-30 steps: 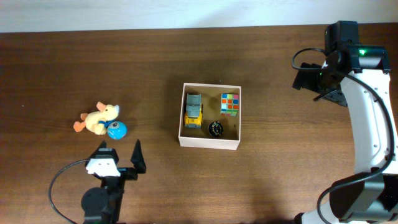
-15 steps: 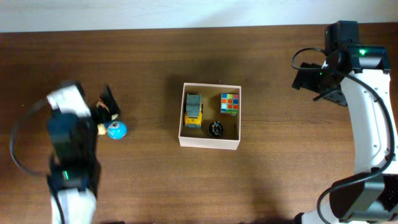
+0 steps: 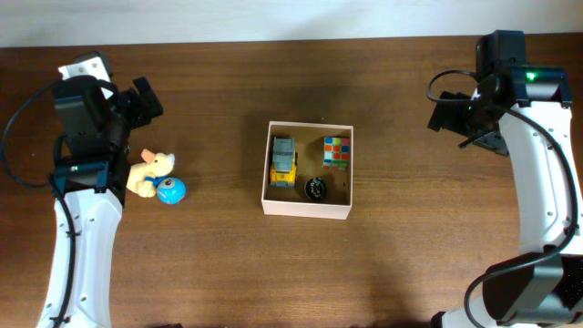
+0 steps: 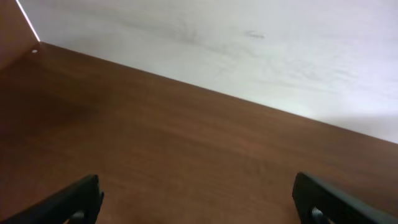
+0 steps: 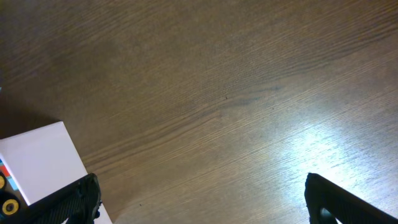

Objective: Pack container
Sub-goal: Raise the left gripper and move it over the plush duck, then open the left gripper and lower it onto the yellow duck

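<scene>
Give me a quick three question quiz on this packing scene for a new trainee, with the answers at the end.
1. How many items lie inside the container?
2. True or false: the blue ball lies on the table, outside the container, next to the yellow plush toy.
3. The left gripper and the right gripper are: A) both open and empty; B) both shut on toys; C) one open, one shut.
Key: 1. Three: a toy truck, a puzzle cube and a small black round item. 2. True. 3. A.
</scene>
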